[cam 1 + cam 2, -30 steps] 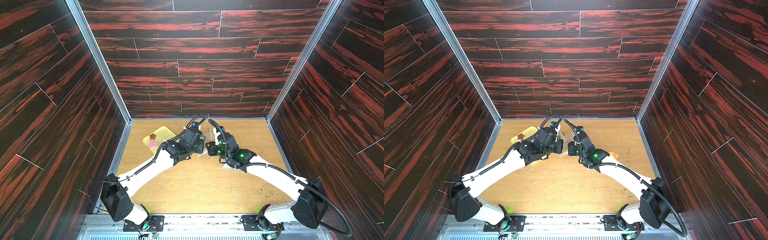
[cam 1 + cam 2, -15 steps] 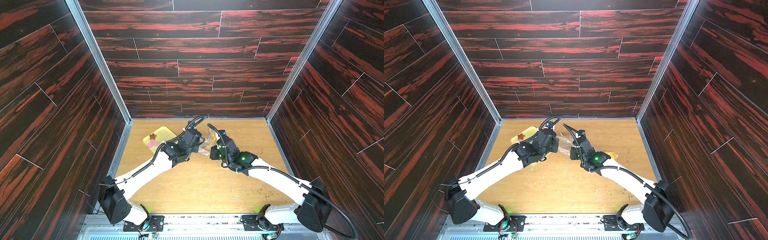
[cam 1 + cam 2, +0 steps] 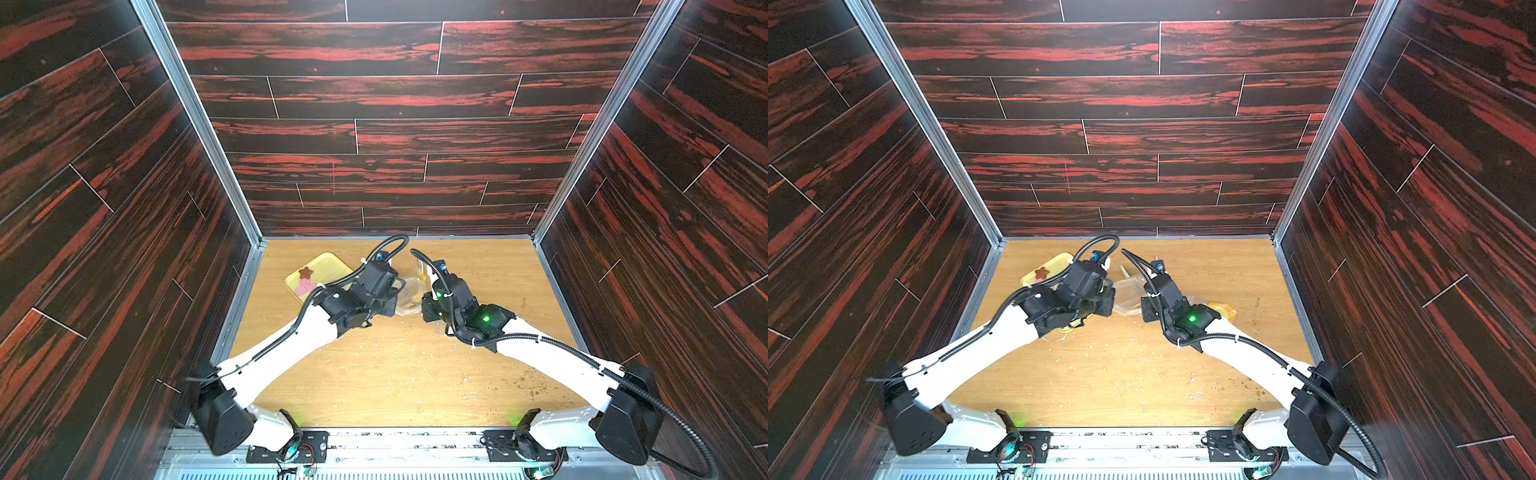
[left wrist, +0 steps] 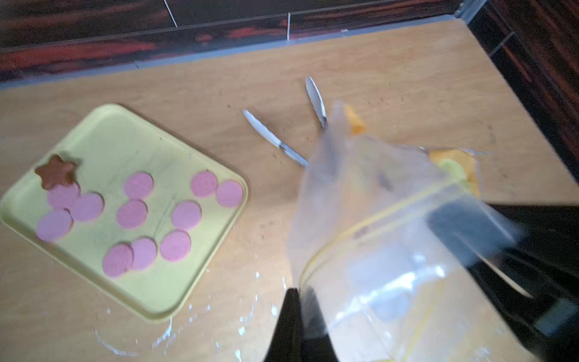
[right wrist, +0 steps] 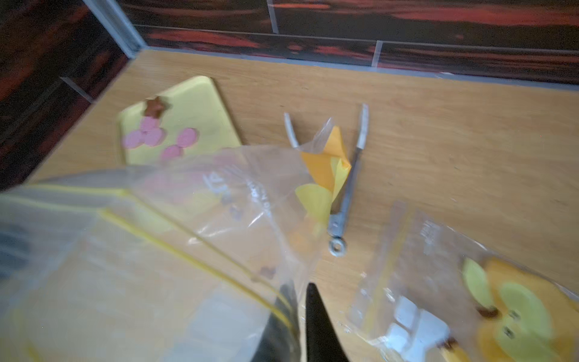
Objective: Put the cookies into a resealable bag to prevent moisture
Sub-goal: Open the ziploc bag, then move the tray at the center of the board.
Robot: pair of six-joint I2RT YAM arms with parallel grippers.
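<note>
So that cookies (image 4: 131,214) could presumably be loaded, the bag (image 4: 376,219) was pinched at its rim by the left pincer (image 4: 300,293); whether the right pincer (image 5: 300,291) gripped it was not discernible.

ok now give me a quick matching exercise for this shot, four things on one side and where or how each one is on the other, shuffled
Things:
1 star cookie
2 pink cookies
3 tongs
4 clear bag

States:
a pinched in the left pincer, held up
b metal, arms spread, lying on the table
c brown, near one corner of the yellow tray
d round, scattered over the tray

Pairs: 1-c, 2-d, 3-b, 4-a
</note>
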